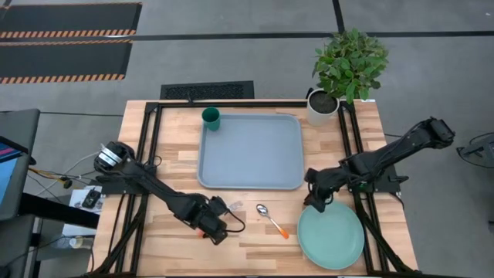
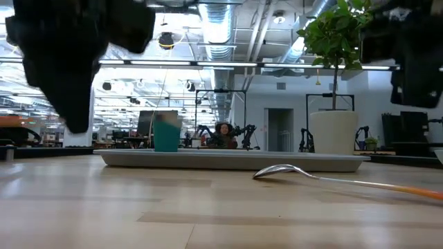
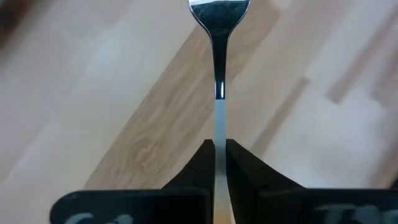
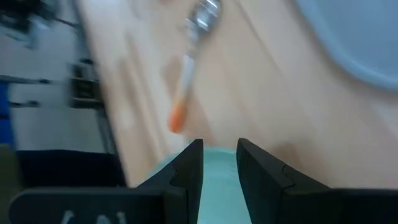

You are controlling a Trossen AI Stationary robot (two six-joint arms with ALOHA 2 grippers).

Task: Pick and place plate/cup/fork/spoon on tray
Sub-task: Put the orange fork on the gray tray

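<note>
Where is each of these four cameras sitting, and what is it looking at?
High: overhead, facing down; both arms, tray, plate.
Low: at tabletop height, facing the room; spoon, cup, arms hanging in from above.
Left wrist: on the left arm, past its fingers pinching the fork.
Right wrist: on the right arm, fingers astride the plate's rim.
High, low and right wrist share the spoon.

Spoon [image 2: 325, 177] lies before tray [image 2: 235, 160]; cup [image 2: 167, 131] behind.

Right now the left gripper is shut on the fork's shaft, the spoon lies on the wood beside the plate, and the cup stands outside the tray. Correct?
Not quite. The cup stands inside the tray, in its far left corner, as the high view shows. The rest holds: left gripper shut on the fork, spoon on the wood beside the plate.
</note>
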